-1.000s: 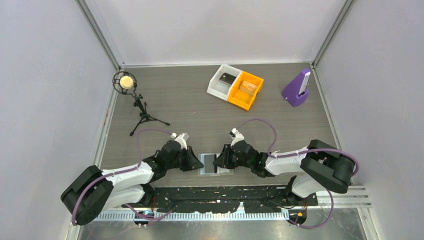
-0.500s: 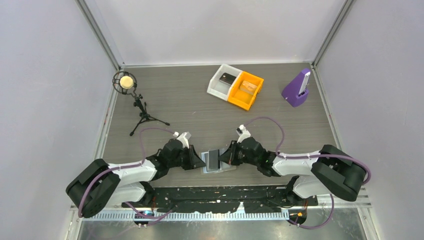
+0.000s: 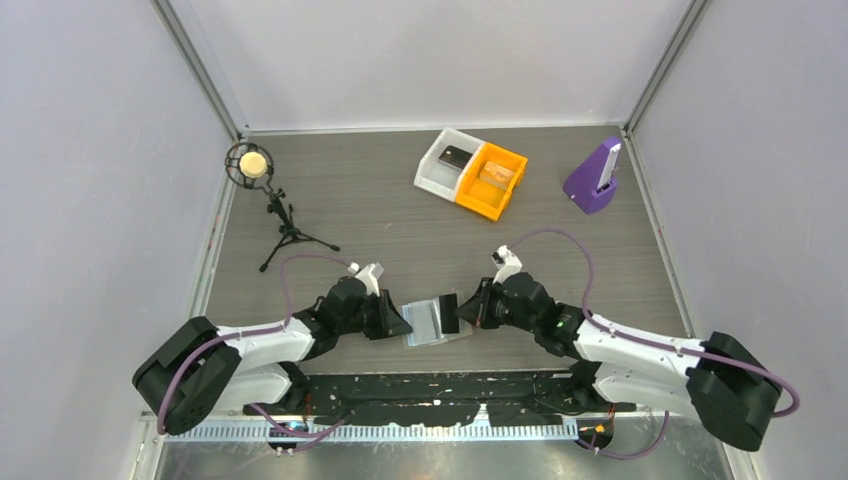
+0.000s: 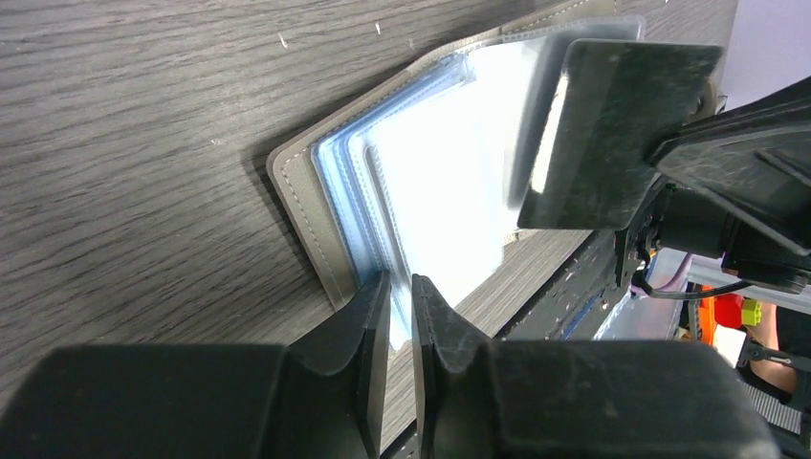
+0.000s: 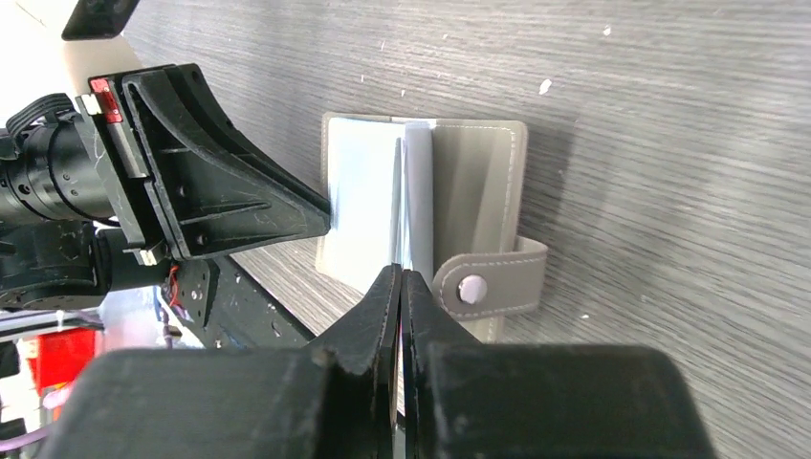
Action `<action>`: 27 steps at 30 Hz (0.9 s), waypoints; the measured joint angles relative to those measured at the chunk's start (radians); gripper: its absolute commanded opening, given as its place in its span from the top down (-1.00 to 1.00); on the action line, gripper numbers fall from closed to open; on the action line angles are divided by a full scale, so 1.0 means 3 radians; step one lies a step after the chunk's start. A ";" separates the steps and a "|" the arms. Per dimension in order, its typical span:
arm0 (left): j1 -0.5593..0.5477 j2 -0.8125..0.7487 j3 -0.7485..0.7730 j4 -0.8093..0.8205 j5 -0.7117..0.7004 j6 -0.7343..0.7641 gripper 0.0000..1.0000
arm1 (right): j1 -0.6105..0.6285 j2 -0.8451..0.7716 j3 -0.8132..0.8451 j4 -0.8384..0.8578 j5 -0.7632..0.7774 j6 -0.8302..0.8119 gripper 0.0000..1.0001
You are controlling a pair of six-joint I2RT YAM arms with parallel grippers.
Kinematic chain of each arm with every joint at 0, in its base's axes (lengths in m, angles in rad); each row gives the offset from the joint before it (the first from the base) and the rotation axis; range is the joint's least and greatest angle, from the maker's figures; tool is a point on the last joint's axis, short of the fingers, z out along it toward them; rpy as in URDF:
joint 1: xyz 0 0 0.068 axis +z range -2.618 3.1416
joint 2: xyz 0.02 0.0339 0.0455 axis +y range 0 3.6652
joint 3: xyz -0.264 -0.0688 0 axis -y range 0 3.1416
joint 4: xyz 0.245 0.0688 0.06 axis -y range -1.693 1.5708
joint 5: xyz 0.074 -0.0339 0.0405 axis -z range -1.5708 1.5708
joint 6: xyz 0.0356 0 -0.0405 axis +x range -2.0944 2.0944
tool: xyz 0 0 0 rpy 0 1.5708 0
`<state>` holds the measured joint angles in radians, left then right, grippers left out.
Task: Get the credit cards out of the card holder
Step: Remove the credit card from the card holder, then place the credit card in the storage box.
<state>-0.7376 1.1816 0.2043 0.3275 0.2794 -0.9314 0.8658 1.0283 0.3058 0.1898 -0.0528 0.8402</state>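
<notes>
Open card holder [image 3: 424,326] at bottom centre of desk [image 3: 400,230]. L claw [image 3: 402,322] pinches its left-of-frame edge; R claw [image 3: 464,311] closed on dark card [image 3: 449,313] over its right side.

Clearly a robotics lab booth: boxed in by plain pale panels [image 3: 430,60] on aluminium posts [image 3: 198,68], with a microphone [image 3: 249,164] on a tripod [image 3: 288,232] standing at ten o'clock.

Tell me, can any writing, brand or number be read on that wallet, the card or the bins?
No text can be read.
Card holder and dark card: no print shows.
White bin and orange bin: no lettering shows.
Red tag: too small to read.
</notes>
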 measured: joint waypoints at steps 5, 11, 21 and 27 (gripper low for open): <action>0.0000 -0.0085 0.0099 -0.0252 -0.0001 0.0047 0.35 | -0.0009 -0.0354 0.0111 -0.0403 0.0197 -0.0238 0.89; 0.0000 -0.0338 0.0388 -0.0773 -0.0010 0.0113 0.03 | -0.0013 -0.0504 0.0502 -0.0856 0.0416 -0.0708 0.89; 0.0000 -0.0961 0.1214 -0.1821 -0.0217 0.0167 -0.44 | 0.0423 -0.0600 0.0793 -0.0617 0.0849 -0.2033 0.89; 0.0000 -0.1270 0.1671 -0.2209 -0.0412 0.0034 -0.62 | 0.1198 -0.0456 0.0795 -0.0188 0.1548 -0.3124 0.89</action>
<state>-0.7376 0.8005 0.7055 -0.3351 0.1558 -0.9211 1.2251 0.8913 0.5442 0.1333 0.4114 -0.0971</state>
